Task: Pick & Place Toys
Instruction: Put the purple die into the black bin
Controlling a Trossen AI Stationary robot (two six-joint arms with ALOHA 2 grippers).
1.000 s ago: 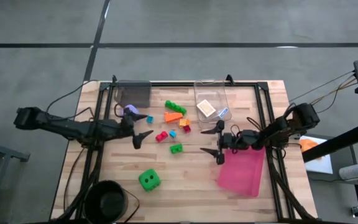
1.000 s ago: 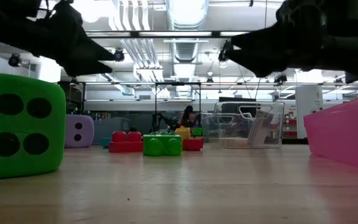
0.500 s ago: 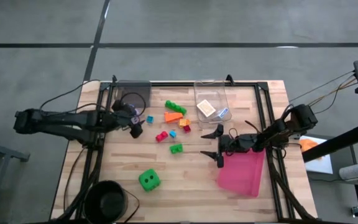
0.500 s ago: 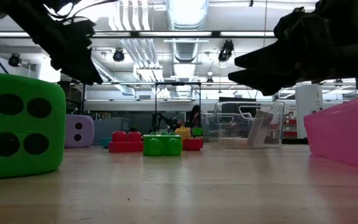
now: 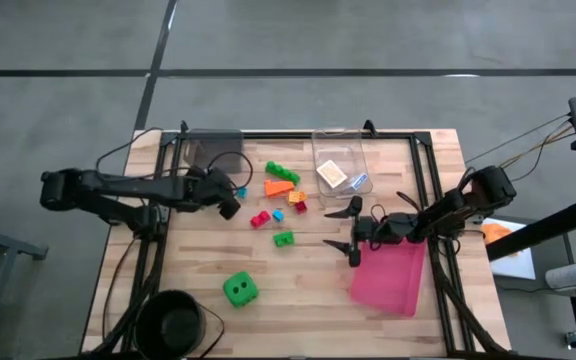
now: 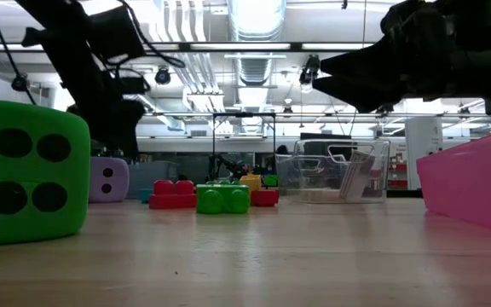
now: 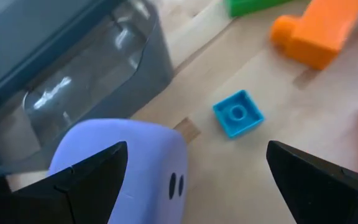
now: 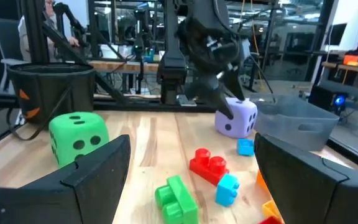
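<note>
Placed: seemingly two flat square packets (image 5: 339,177) inside clear plastic box (image 5: 320,148). Outstanding: loose bricks; green dotted die (image 5: 239,289); purple dotted die (image 7: 120,169), beneath wide-open left gripper (image 7: 191,171). Right gripper (image 5: 350,229): spread, empty, beside pink tray (image 5: 388,290).

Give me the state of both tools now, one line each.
Left tool: open, empty, above the purple die.
Right tool: open, empty, beside the pink tray.

left hand (image 5: 226,200) and right hand (image 5: 349,231) both spread wide, holding nothing
</note>
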